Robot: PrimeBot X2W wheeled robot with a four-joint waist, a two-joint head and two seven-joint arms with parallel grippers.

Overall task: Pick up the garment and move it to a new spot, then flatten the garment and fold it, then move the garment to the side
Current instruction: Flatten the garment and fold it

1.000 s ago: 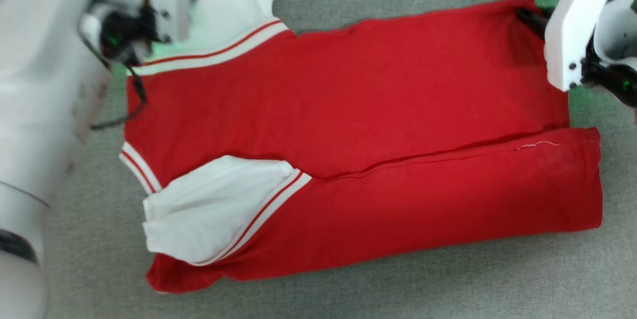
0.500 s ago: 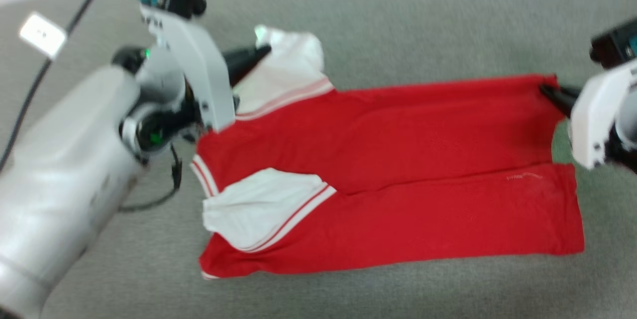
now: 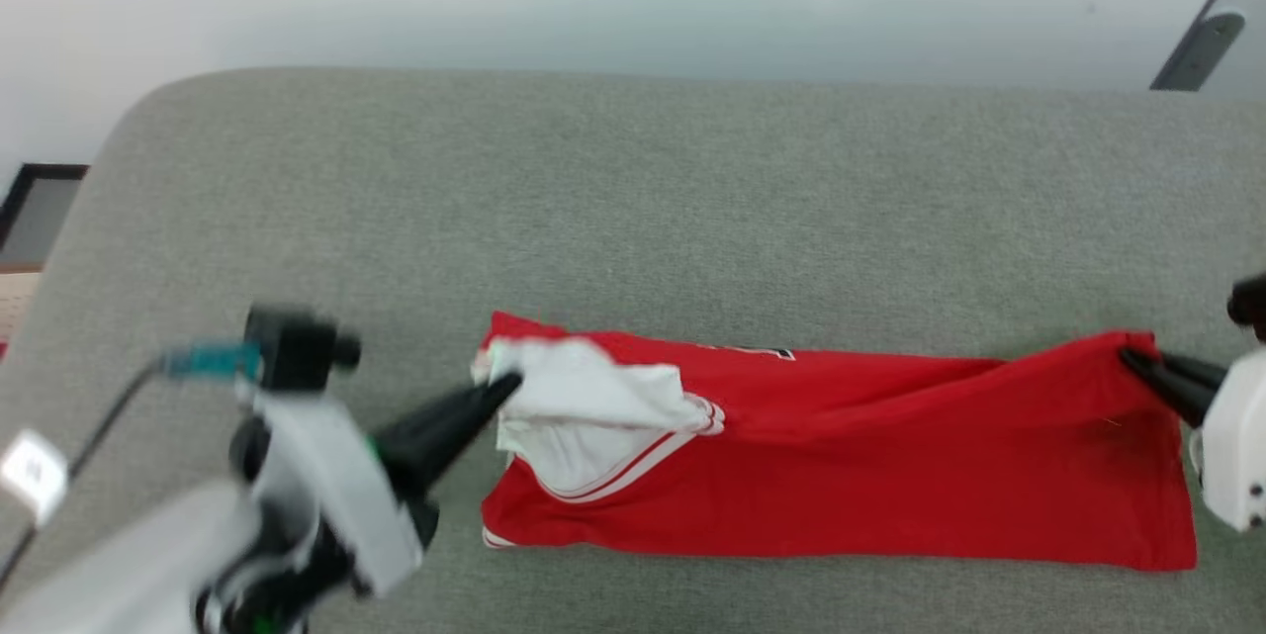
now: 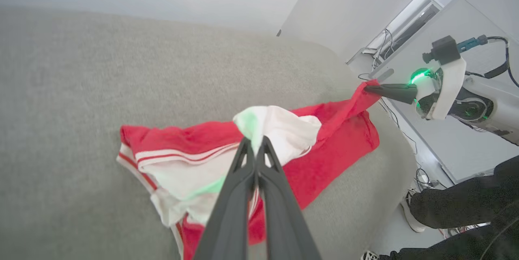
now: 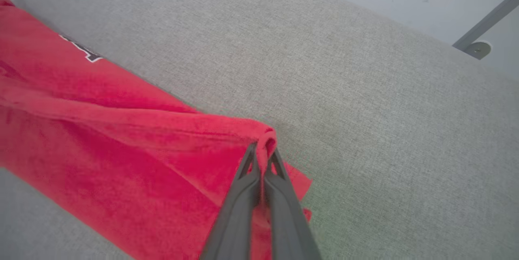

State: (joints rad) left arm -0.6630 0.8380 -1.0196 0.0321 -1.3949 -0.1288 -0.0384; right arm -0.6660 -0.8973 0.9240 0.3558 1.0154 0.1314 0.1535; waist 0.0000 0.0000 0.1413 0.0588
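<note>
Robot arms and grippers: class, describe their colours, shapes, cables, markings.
The left gripper and right gripper each have two long, dark fingers on a white bracket. A black camera with teal plug and dark cable tops the left one, whose forearm is pale grey. A green light glows at the right wrist.

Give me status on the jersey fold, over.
Left gripper shut on white sleeve. Right gripper shut on red corner. Jersey stretched between them, lower part on grey surface. No obstruction seen.
</note>
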